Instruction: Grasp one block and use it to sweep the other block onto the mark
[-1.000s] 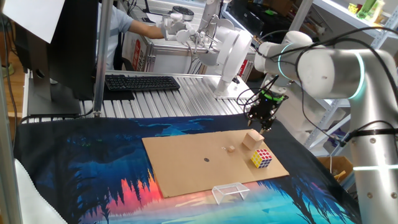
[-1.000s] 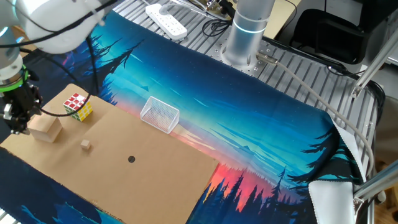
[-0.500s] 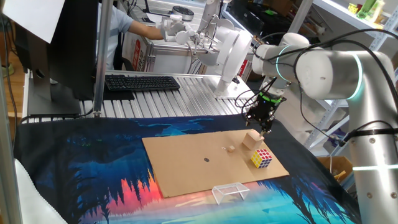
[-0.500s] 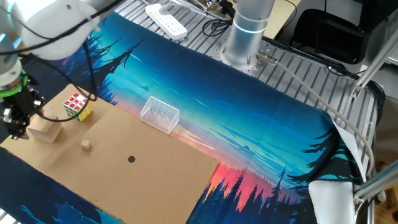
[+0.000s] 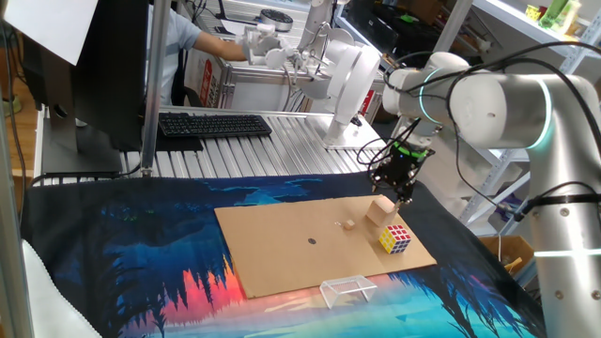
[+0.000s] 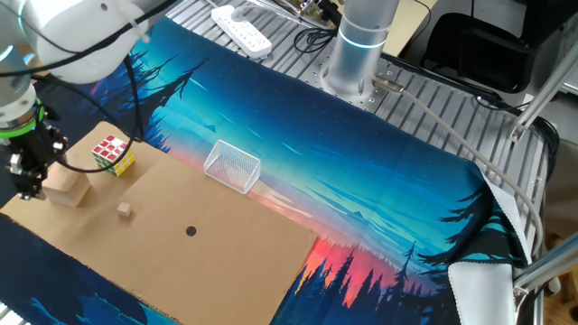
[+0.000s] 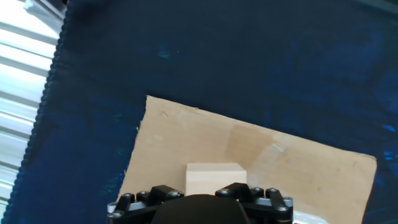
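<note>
The hand (image 5: 396,191) hangs just above the tan cube (image 5: 381,210), with nothing seen between its fingers; the fingers are spread, and the hand view shows its dark housing with the cube's pale top poking out below it. In the other fixed view the hand (image 6: 25,185) sits over the far-left side of the cube (image 6: 65,188), and I cannot tell if it touches.

By my reading the task is at its start: the cube is not yet grasped, and the sweep is wholly left to do. The small wooden piece (image 5: 348,224) lies just left of the cube in one fixed view, apart from it, and the dark mark (image 5: 312,240) lies further left and nearer, well apart from the piece.

The cube is plain, smooth, square-edged light wood; the little piece is square-edged too and the same tan. Both rest on a flat matte cardboard sheet (image 5: 272,253). A puzzle cube (image 5: 395,238) with coloured tiles stands near the tan cube. A clear plastic frame (image 5: 346,290) sits at the sheet's near edge. A printed cloth (image 5: 122,263) covers the bench (image 5: 282,145), whose far part is ribbed metal.
</note>
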Controlling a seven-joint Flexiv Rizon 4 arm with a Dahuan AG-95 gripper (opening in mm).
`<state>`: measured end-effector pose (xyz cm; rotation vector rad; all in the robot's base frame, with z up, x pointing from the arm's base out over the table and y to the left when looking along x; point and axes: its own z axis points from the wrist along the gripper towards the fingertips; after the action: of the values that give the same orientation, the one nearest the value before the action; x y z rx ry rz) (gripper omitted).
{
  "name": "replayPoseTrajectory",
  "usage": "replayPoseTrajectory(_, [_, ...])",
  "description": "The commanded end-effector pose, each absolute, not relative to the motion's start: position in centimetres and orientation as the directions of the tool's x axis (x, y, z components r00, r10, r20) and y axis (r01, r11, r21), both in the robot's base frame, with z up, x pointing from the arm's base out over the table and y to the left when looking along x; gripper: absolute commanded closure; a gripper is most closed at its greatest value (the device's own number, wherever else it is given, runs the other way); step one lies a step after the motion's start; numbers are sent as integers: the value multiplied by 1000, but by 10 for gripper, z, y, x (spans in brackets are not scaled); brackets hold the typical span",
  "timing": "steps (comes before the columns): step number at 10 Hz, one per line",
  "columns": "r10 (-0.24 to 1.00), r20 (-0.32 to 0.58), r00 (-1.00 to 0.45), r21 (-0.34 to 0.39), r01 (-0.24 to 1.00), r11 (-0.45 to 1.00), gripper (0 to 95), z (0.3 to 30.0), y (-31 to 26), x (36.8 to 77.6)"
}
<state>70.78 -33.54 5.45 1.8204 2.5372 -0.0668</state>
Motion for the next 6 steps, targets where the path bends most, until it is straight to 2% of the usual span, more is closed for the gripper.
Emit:
replayPoseTrajectory(1, [947,-44,-318,-14,948,318,190,55,-330,699])
replayPoseTrajectory(6, [948,-44,-317,-4,949,317,190,57,-331,697])
